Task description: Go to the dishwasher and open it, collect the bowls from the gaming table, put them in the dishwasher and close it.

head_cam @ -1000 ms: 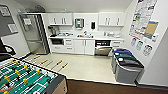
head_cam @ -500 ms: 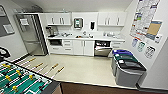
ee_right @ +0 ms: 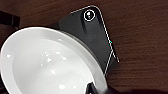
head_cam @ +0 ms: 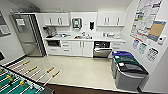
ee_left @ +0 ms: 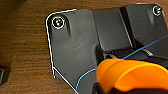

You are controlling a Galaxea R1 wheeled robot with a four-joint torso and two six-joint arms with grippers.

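Note:
The dishwasher is built into the white cabinet run at the far wall. Its steel door hangs partly open and the dark racks show behind it. An orange bowl sits at my left gripper, carried above the brown wood floor. In the right wrist view a white bowl looms large, with a dark finger of my right gripper over its rim. The gaming table is still in view at the lower left.
A green-field foosball table with projecting rods stands at the near left. Grey bins with blue and green lids line the right wall. A steel fridge stands far left. Pale floor leads to the counter and sink.
The whole head view has shifted: the camera has moved forward toward the kitchen, and the foosball table slides lower and out at the left. The dishwasher door stands as before.

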